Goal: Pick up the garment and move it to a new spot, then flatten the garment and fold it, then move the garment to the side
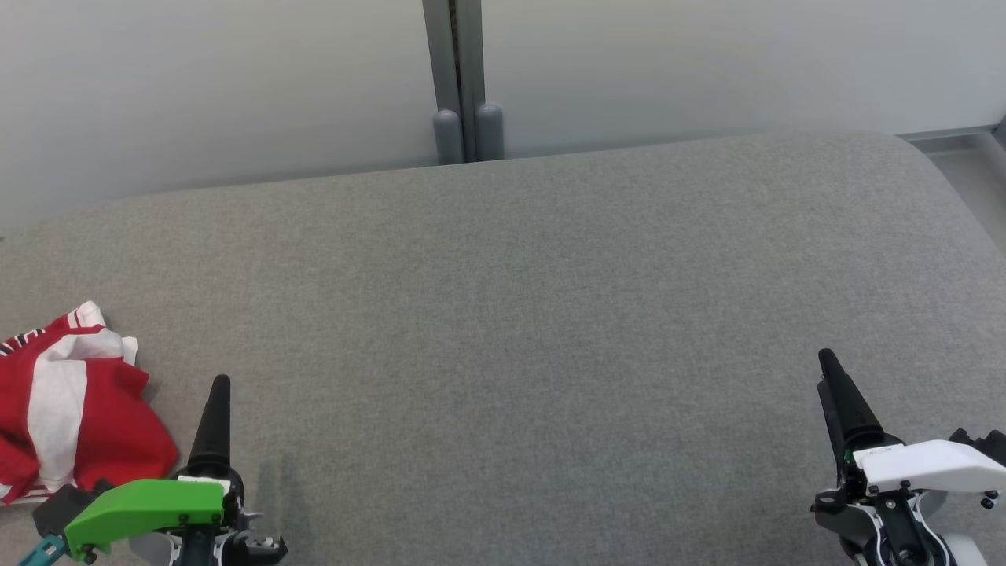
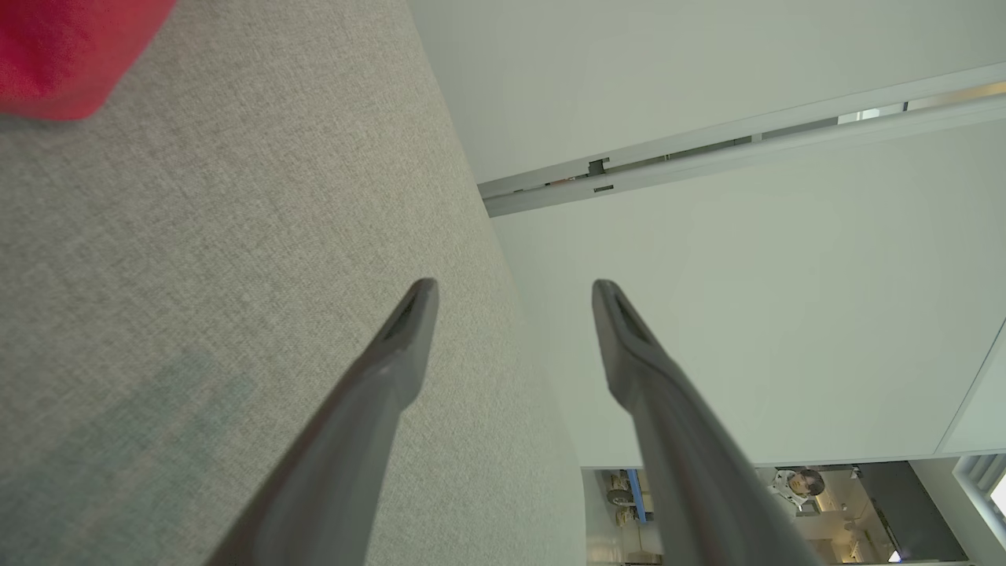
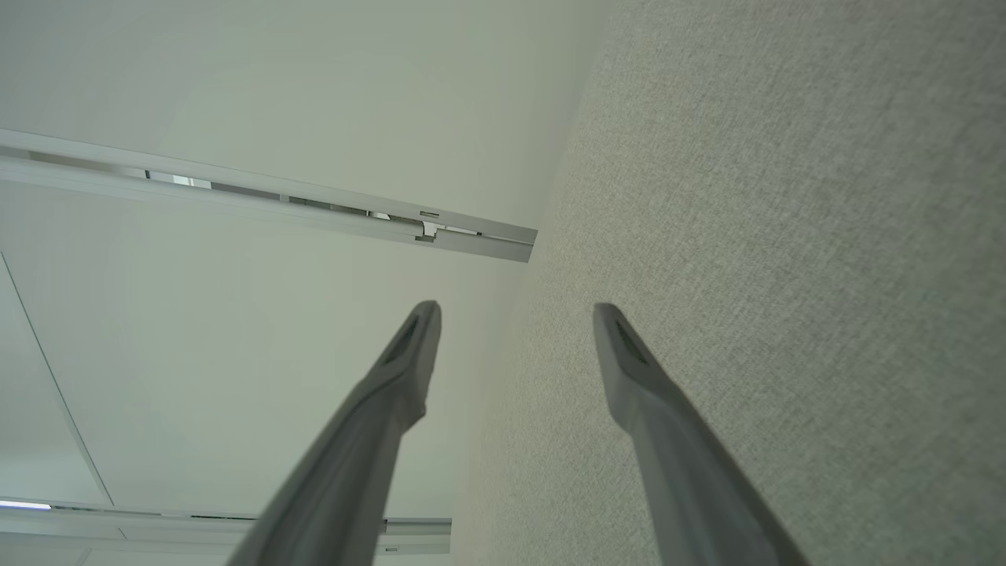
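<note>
Looks like the pick-up stage, nothing grabbed yet: left gripper (image 2: 515,284) and right gripper (image 3: 516,308) both hang with jaws spread wide, empty. The crumpled red-and-white garment (image 1: 75,413) lies just outside the left jaws. The next move calls for swinging over and pinching it.

There's the garment (image 1: 78,417), bunched in a crumpled heap at the near left of the grey surface (image 1: 503,314). It's red cloth with broad white stripes, folds piled over one another, and its left side runs off the head view's edge. Its far tip shows thin red-and-white trim.
</note>
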